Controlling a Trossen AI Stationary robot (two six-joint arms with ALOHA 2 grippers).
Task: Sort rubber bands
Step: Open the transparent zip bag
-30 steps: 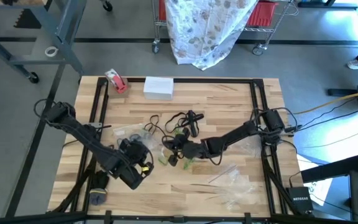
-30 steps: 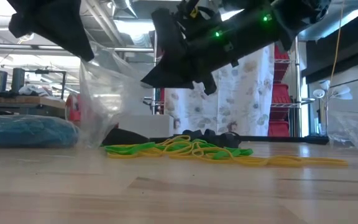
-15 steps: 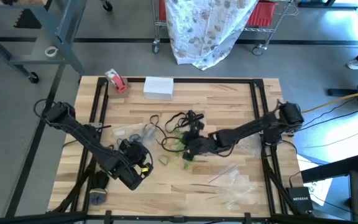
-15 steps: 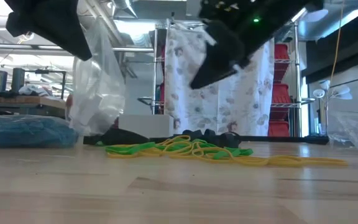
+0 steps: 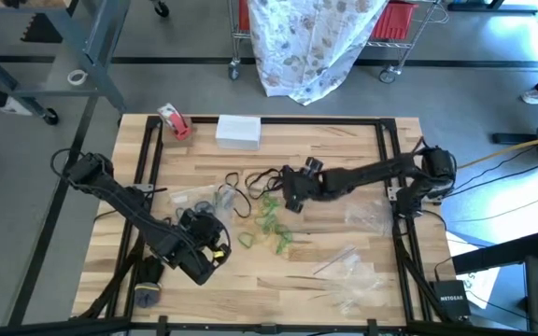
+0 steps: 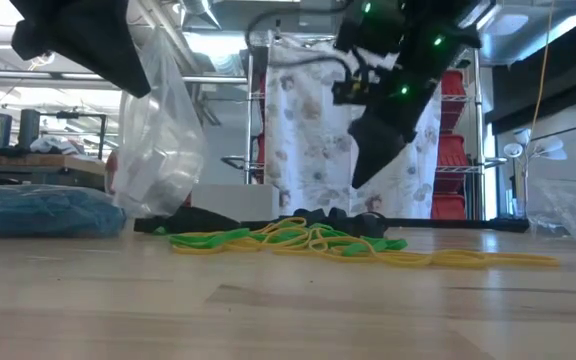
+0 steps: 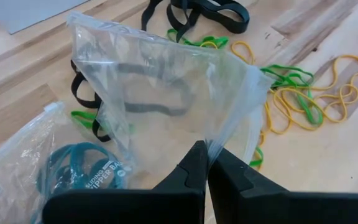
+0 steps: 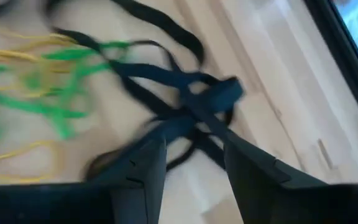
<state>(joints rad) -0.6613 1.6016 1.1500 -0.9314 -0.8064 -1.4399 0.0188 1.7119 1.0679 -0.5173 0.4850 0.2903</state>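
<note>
The right tool [image 5: 292,198], fingers apart, is positioned at frame centre directly above the black rubber bands [image 5: 271,177]. The left tool [image 7: 205,163] is clamped on a clear plastic bag [image 7: 160,93].

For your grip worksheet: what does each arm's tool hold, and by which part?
The left tool pinches a clear bag by its top edge. The right tool, open above the black bands, holds nothing.
</note>
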